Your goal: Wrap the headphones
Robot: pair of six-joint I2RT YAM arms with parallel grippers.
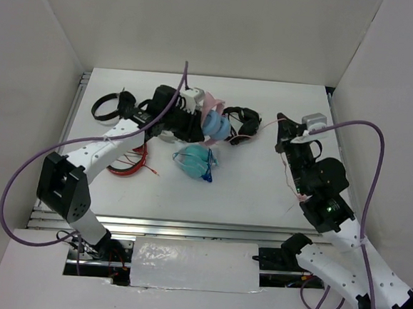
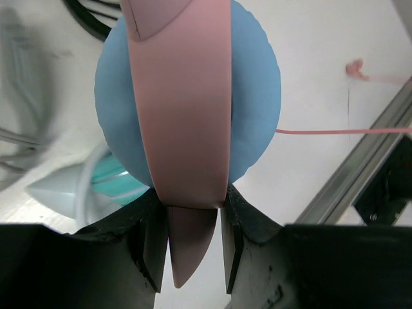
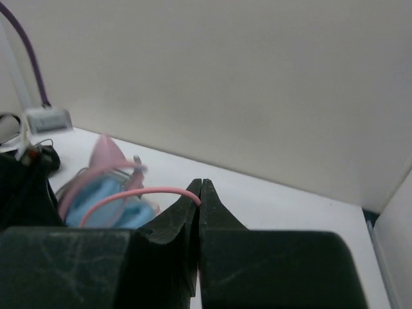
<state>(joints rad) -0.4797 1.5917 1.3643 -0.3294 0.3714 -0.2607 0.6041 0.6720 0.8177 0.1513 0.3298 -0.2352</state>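
Starting the wrap just beyond the teal pair (image 1: 195, 161): clamping the headphones (image 1: 213, 119) by the band in the left claw (image 2: 193, 219), pinching the cable (image 3: 129, 196) in the closed right claw (image 3: 201, 185), next likely winding it round under tension.

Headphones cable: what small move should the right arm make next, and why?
Probably swing the right gripper around the ear cups for a turn: it pinches the cable, which arcs free to the headphones, while the left gripper clamps the headband.
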